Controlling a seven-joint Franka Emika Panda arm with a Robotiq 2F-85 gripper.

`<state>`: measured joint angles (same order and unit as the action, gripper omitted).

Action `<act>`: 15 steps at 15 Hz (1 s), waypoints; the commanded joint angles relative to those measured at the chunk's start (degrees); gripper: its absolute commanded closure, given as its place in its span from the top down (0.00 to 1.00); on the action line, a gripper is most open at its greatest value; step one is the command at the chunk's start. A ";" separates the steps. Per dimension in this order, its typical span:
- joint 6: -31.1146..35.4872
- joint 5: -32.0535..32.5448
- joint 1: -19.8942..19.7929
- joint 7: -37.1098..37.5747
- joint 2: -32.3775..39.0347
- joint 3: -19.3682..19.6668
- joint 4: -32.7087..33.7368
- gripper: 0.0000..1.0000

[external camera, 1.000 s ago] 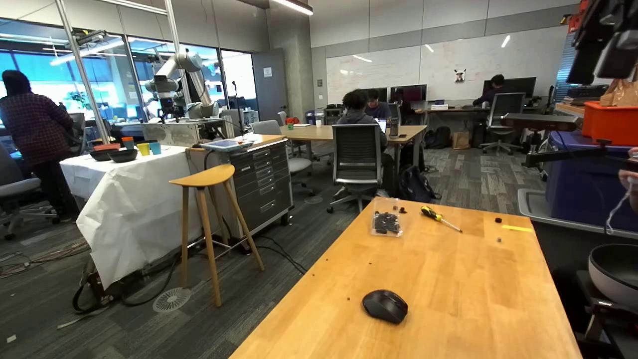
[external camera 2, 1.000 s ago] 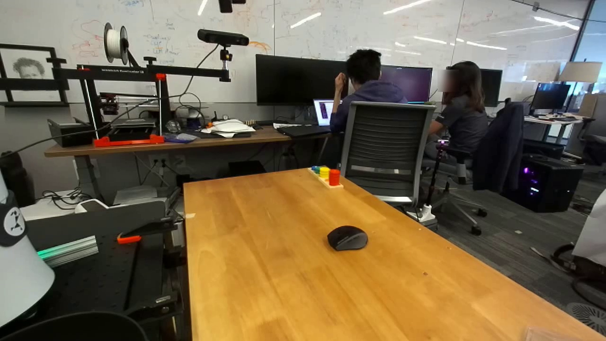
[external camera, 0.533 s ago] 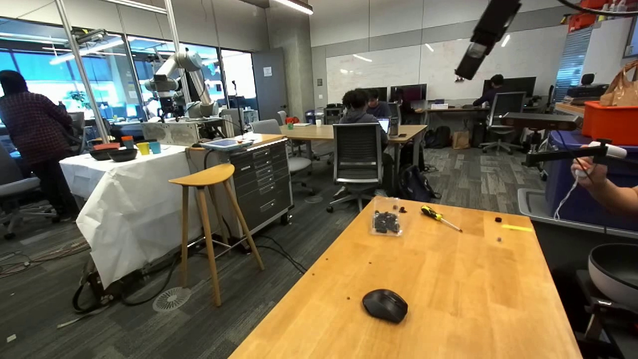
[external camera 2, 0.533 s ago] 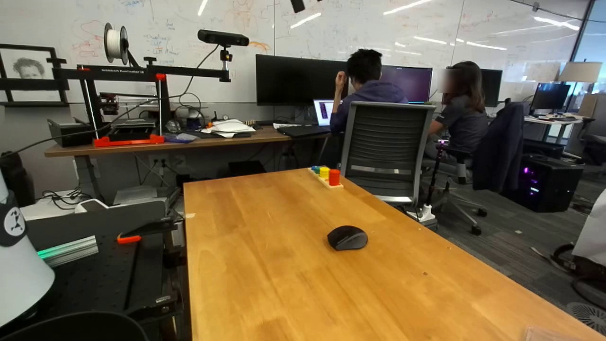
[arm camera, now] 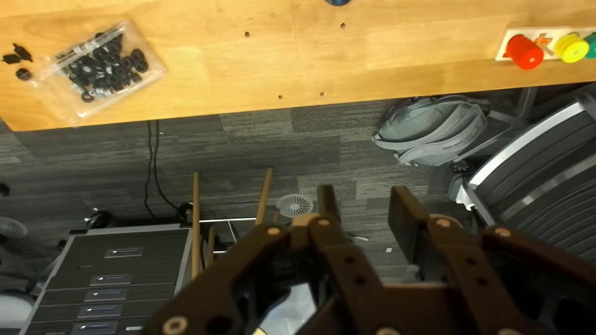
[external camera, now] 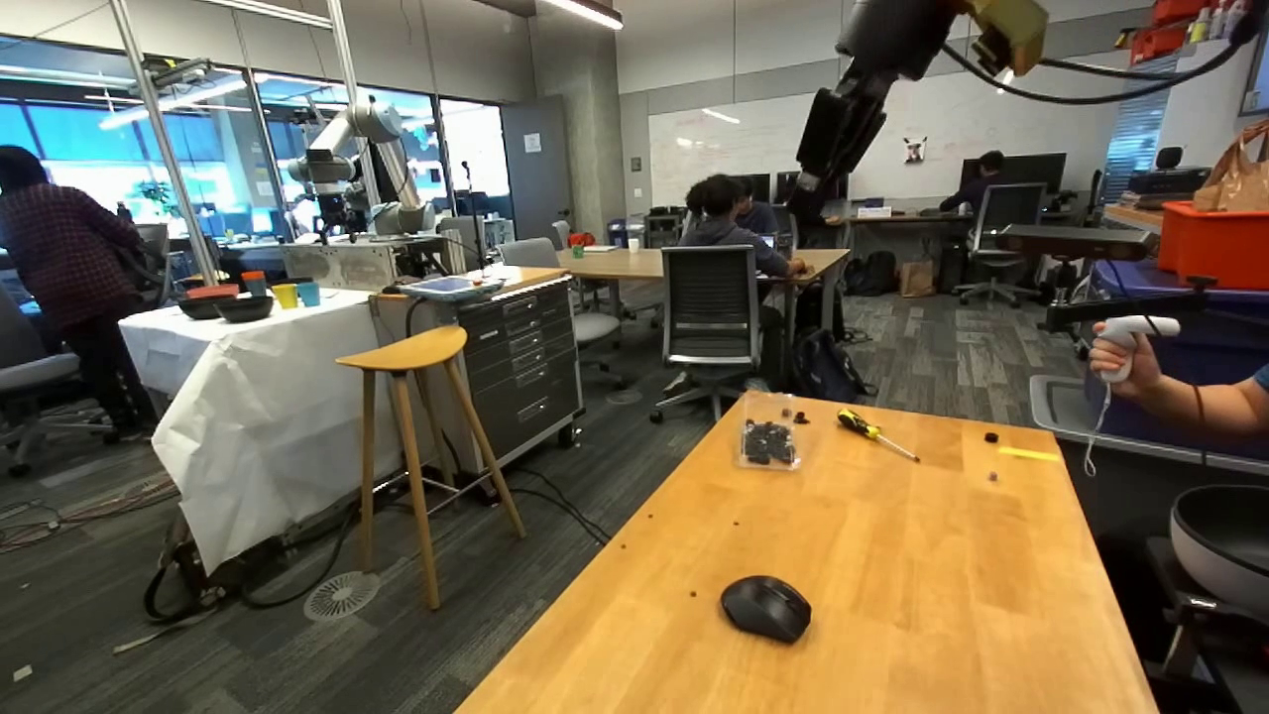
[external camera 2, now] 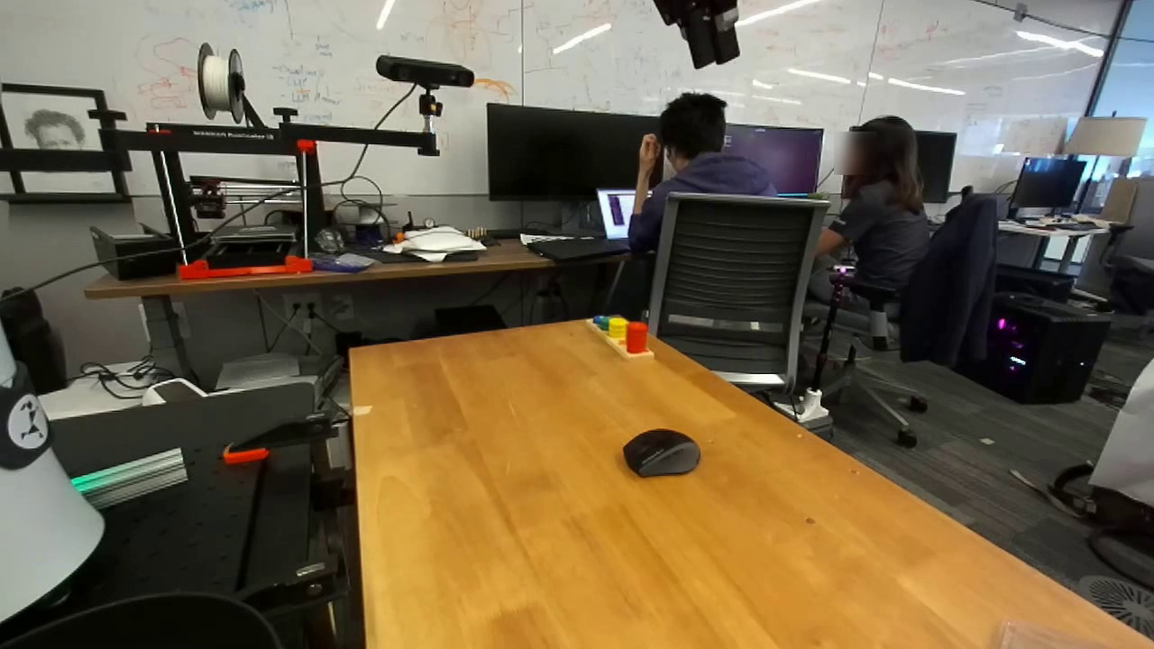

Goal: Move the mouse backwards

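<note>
Black with a dark grey side, the domed mouse rests base-down on the bench, well below the end effector and clearly apart from it.

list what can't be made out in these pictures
Mouse, wrist view: mostly cut off by the top edge.
Stacking toy, wrist view: one end cut off by the right edge.
Laptop screen, in an exterior view: text too small to read.
Person with white controller, in an exterior view: mostly cut off by the right edge.
</note>
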<state>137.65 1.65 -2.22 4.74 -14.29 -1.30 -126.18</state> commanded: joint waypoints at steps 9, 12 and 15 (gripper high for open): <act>-0.17 3.68 -0.08 2.81 12.34 1.01 3.05 0.04; -0.11 4.64 0.34 2.38 13.52 0.99 1.20 0.03; 0.41 4.84 0.81 2.07 14.51 0.99 -1.10 0.03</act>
<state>137.59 4.88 -2.18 6.02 0.01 -0.55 -125.56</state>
